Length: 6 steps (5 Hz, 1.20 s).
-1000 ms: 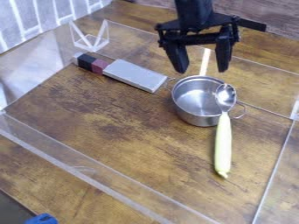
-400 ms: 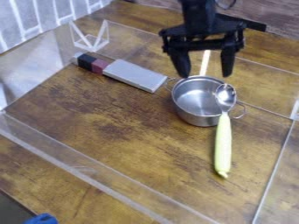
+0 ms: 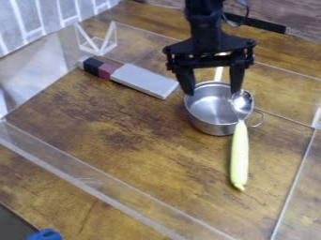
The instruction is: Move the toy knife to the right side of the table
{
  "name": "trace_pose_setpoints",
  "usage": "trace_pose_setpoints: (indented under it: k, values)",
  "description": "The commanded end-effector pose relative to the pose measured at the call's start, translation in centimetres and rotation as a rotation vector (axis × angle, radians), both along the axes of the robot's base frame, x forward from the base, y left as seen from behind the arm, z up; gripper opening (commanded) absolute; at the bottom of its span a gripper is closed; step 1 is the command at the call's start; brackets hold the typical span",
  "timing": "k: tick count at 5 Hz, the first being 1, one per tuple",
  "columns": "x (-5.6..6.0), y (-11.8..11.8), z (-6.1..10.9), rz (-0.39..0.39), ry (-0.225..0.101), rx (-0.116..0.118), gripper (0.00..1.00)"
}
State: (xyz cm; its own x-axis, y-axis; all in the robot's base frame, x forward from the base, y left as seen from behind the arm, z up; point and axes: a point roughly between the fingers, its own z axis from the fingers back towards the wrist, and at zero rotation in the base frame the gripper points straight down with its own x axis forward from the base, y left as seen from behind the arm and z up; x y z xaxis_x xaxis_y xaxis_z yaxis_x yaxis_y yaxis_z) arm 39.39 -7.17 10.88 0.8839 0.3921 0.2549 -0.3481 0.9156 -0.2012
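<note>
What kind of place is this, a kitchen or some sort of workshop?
Most likely a robot test bench, not a kitchen. A black pincer hangs open over a wood-plank table fenced by low clear walls, and the steel pot and yellow-green toy spoon look like practice props.

A dark wood-plank table (image 3: 113,141) edged by low clear walls, seen from above at an angle. A black gripper (image 3: 209,82) hangs with fingers spread wide over the far rim of a round steel pot (image 3: 216,109). A yellow-green toy spoon (image 3: 238,148) lies right of centre, its silver end resting on the pot's right rim. A grey slab (image 3: 131,78) with a red-and-black end lies to the left
</note>
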Motion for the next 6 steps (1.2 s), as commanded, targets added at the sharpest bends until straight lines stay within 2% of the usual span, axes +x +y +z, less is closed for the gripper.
trace_pose_setpoints:
  k: [1, 2, 4, 5, 6]
  values:
    - [-0.2, 0.3, 4.0, 0.012, -0.117, -0.013, 0.00]
    - [-0.6, 0.9, 3.8, 0.039, -0.122, -0.011, 1.00]
    - [0.9, 0.3, 5.6, 0.069, -0.145, -0.019, 1.00]
    - [1.5, -0.1, 6.1, 0.064, -0.160, -0.014, 1.00]
    - [1.4, 0.3, 3.8, 0.080, -0.154, -0.005, 1.00]
